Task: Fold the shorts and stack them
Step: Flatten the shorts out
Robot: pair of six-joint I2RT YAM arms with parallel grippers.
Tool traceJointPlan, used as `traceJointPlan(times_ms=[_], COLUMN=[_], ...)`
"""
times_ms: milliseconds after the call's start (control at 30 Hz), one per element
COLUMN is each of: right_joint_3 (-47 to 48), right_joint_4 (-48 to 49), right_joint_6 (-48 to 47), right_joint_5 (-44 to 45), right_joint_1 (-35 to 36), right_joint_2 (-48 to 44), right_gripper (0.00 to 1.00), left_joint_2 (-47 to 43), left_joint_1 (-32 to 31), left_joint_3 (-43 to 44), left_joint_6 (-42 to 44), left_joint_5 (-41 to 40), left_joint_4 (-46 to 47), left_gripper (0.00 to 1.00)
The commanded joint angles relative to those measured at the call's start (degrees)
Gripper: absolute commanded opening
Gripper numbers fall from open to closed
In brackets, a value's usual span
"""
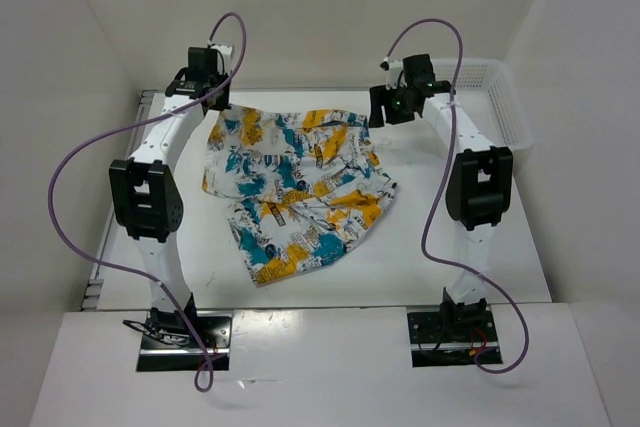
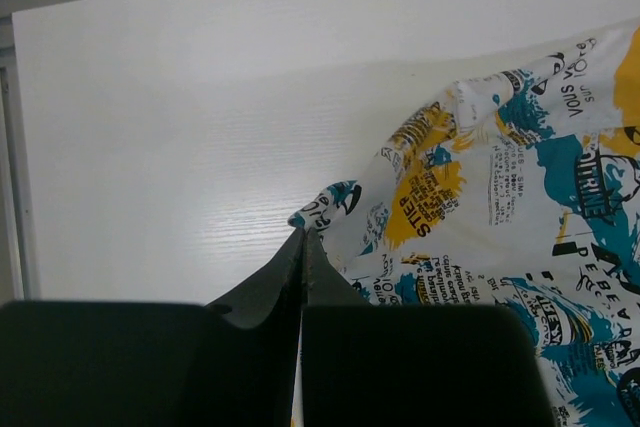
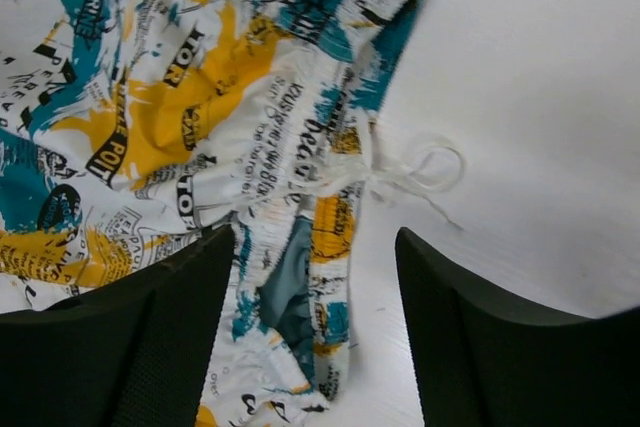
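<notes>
Right claw point(image 3: 312, 239) is spread wide. The shorts point(image 3: 180, 117) lie under it and off to its left, waistband running lengthwise through the gap. Left claw point(image 2: 303, 239) is pressed together at their corner, possibly nipping cloth. I judge the right nearer.

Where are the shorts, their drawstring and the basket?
shorts point(image 1: 300, 187), top view, middle of the printed fabric.
drawstring point(image 3: 390, 179), right wrist view, strand near its loop.
basket point(image 1: 510, 97), top view, right side wall.

the light is bright and even and seems to come from above, so the white table point(image 1: 450, 247) looks almost washed out. the shorts point(image 1: 300, 187) throw only soft, faint shadows. in both wrist views the dark fingers point(image 3: 120, 347) near the lens are blurred.
</notes>
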Motion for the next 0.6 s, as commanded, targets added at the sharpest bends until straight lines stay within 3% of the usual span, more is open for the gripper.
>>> traceJointPlan(times_ms=[0, 233, 500, 567], right_joint_3=[1.86, 16.7, 18.83, 19.62], right_joint_4=[2.72, 5.44, 5.44, 5.44], right_joint_6=[0.39, 8.65, 13.49, 13.5], right_joint_5=[0.25, 7.89, 9.12, 5.11], right_joint_1=[4.71, 4.71, 4.71, 4.71], right_joint_2=[2.29, 16.0, 20.24, 21.55], right_gripper=[0.69, 0.59, 0.63, 0.66], left_joint_2=[2.41, 2.94, 2.42, 2.42], left_joint_1=[-0.04, -0.04, -0.04, -0.04], left_joint_3=[-0.43, 0.09, -0.52, -0.52], left_joint_6=[0.21, 0.21, 0.21, 0.21], left_joint_5=[0.94, -0.81, -1.35, -1.35], left_joint_4=[1.43, 0.91, -0.15, -0.15], left_gripper=[0.0, 0.0, 0.0, 0.0])
